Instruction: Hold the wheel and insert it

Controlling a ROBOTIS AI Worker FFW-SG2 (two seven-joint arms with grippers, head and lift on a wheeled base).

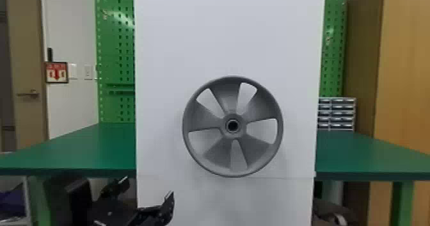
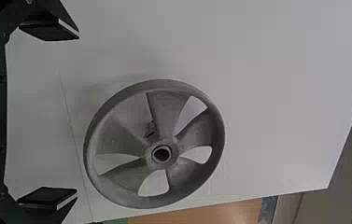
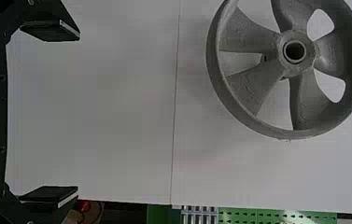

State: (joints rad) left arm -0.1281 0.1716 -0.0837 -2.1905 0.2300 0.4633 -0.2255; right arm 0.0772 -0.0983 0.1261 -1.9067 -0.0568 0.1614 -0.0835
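Note:
Upright against a white panel (image 1: 230,33), the grey wheel (image 1: 227,95) faces the head camera, its round hub hole near the middle. My left gripper (image 1: 147,187) is low and to the left of it, open, its fingers apart from the wheel. In the left wrist view the wheel (image 2: 166,112) lies beyond the open left gripper (image 2: 77,114), nothing between the fingers. The right wrist view has the wheel (image 3: 248,39) at the upper right, past the open and unfilled right gripper (image 3: 78,113). What is behind the hub is mostly hidden.
A green table (image 1: 80,148) extends on both sides of the panel, its front edge above my left gripper in the head view. Green pegboards (image 1: 116,49) and a small drawer cabinet (image 1: 337,115) stand farther back.

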